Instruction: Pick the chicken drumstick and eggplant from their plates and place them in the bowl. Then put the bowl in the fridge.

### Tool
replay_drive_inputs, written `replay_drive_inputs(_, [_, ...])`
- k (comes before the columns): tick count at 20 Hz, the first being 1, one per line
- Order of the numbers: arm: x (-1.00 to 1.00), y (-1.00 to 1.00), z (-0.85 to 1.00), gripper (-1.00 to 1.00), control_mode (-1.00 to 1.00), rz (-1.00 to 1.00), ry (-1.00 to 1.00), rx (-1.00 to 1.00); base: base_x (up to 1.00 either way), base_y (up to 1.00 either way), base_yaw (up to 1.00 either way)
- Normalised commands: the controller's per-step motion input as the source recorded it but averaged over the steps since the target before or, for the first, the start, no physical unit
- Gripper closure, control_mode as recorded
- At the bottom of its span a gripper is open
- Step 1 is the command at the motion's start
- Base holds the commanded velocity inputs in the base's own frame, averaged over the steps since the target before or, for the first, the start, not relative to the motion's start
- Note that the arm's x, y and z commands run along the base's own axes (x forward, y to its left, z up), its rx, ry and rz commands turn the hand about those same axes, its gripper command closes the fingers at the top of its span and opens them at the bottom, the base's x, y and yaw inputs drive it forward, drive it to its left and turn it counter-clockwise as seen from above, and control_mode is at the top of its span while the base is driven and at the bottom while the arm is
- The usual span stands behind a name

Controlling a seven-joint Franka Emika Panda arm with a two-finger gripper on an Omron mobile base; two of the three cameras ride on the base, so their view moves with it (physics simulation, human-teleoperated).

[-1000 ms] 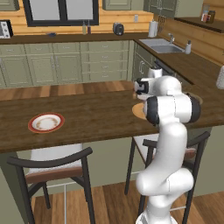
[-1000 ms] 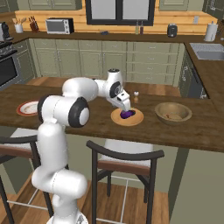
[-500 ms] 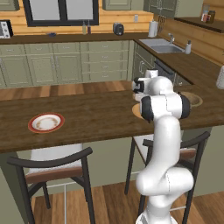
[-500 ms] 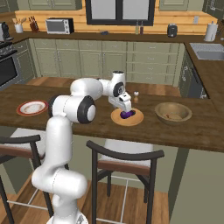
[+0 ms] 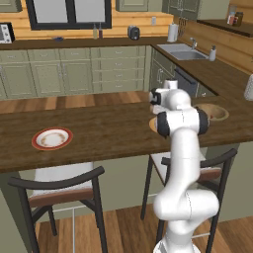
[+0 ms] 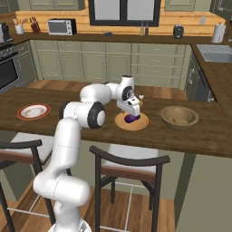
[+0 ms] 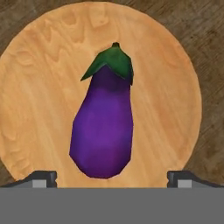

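Eggplant (image 7: 104,127) is lying on the flat tan wooden plate (image 7: 39,87), its green cap pointing toward the top of the hand view and its rounded purple end sitting between the two dark fingertips (image 7: 42,177). The gripper (image 7: 111,179) is hovering directly over it with its jaws standing wide open, one to each side of the vegetable and gripping nothing. In the right base view the gripper (image 6: 132,111) is poised just above the eggplant (image 6: 131,118) on its wooden plate (image 6: 140,124), on the dark wood counter (image 6: 59,127). Well apart to the right, the deep wooden bowl (image 6: 179,116) is sitting on the same counter, something small and orange resting inside it, too small to identify. Toward the counter's far left end, the white plate with the orange-red rim (image 6: 33,111) is lying flat. Two dark chairs (image 6: 129,165) are standing in front of the counter
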Motion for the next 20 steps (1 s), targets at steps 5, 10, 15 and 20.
replay_drive_inputs(5, [0.26,-0.02,-0.25,-1.00,-1.00,0.02,0.00,0.00,0.00,0.00,0.00])
replay_drive_inputs(10, [-0.19,-0.03,-0.39,-1.00,-1.00,0.01,0.00,0.00,0.00,0.00,0.00])
replay_drive_inputs(15, [0.00,0.00,-0.58,1.00,-1.00,0.05,0.00,0.00,0.00,0.00,0.00])
replay_drive_inputs(20, [-0.33,-0.04,-0.23,1.00,-1.00,0.05,-0.13,0.00,0.00,0.00,0.00])
